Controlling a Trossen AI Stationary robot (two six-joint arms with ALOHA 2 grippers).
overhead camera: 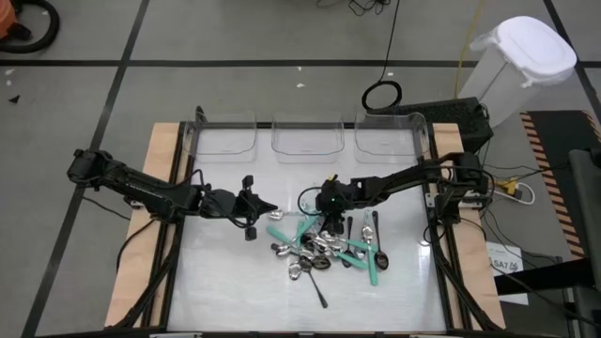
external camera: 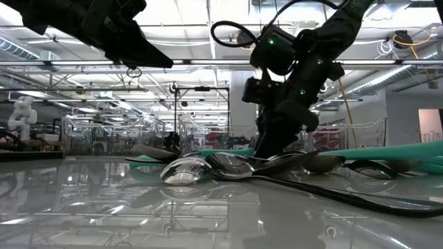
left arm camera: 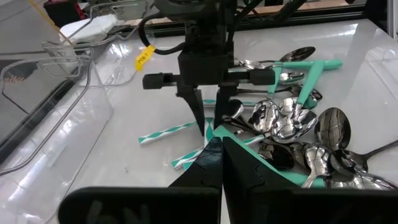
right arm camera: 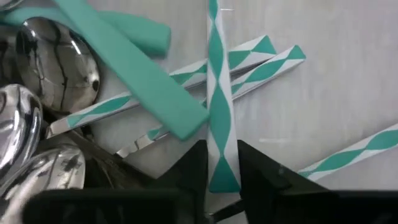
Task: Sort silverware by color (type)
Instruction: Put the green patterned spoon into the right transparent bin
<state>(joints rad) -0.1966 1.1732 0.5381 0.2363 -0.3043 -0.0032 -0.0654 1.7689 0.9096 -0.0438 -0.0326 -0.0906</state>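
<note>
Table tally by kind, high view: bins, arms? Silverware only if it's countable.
Clear bins: 3
Robot arms: 2
Silverware pile: overlapping, no reliable count
Total: 5, silverware aside

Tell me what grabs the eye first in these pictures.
First, the tangled pile of silverware mid-table: shiny spoon bowls, teal handles and teal-and-white striped ones. The right gripper is down in it, fingers either side of a striped handle. The left gripper hangs shut beside the pile, and three clear bins line the table's far edge.
</note>
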